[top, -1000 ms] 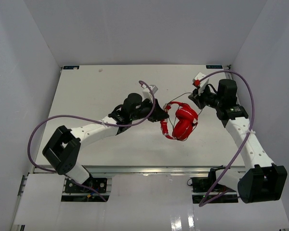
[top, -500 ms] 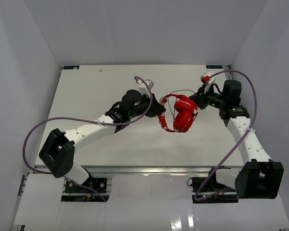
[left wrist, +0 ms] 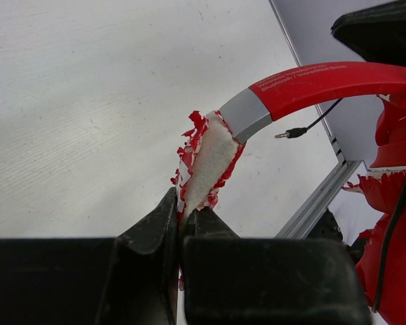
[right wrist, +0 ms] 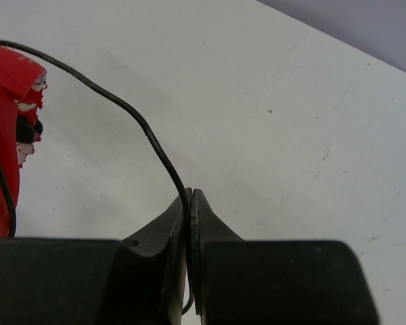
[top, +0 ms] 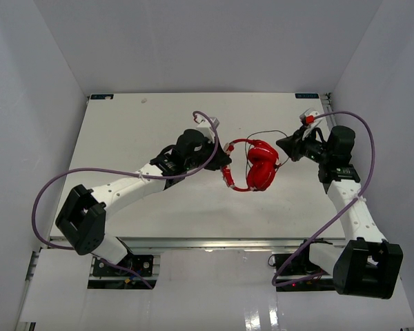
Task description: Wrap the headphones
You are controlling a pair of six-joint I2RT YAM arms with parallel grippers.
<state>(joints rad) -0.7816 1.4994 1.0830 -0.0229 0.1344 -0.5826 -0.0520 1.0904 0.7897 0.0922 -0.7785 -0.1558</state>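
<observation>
Where your left wrist camera sits closest, the left gripper (left wrist: 183, 213) is pinched tight on the frayed middle of the headband (left wrist: 325, 81). There you see pale foam padding (left wrist: 206, 159) with torn red skin flaking round it, then a grey collar and smooth red plastic with print too small to read. The earcups (left wrist: 392, 223) are cut off at that view's right edge. Your right gripper (right wrist: 190, 196) is closed on the thin black cord (right wrist: 122, 101), which arcs away to the headphones (top: 261, 165); below the fingertips the cord is hidden. From above, the headphones sit over the middle of the table (top: 159, 124), between both grippers; you cannot tell whether they touch it. The cord's small plug (left wrist: 289, 133) shows beyond the headband.
</observation>
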